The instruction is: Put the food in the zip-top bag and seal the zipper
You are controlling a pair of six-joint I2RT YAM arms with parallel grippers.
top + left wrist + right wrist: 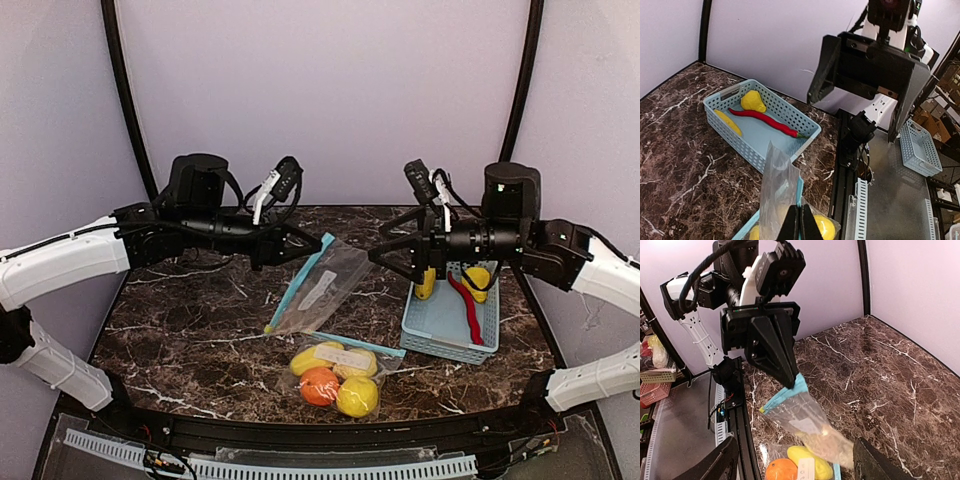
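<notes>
From above, the left gripper (308, 243) is clenched on the blue zipper edge of the zip-top bag (320, 285), holding the mouth up while the body sags toward the near edge of the table (200, 330). The orange (319, 385) and several yellow pieces (345, 378) lie bunched in a second zip-top bag, lying on the table nearer than the held one, which is empty. The right gripper (383, 248) hovers empty with its jaws apart, between the bag mouth and the basket (440, 345). The red chili (467, 308) lies below it and to its right, long axis running near-to-far down the basket, so the right arm is plainly the nearer one. The left wrist view adds what the overhead hides. It shows the shut fingertips pinching the film and the basket's contents laid out separately: the chili (765, 119) between a lumpy yellow fruit (752, 101) and a slim yellow one (729, 122). The right wrist view shows its own fingers (725, 462) spread wide and looks at the raised mouth, but not the basket.
</notes>
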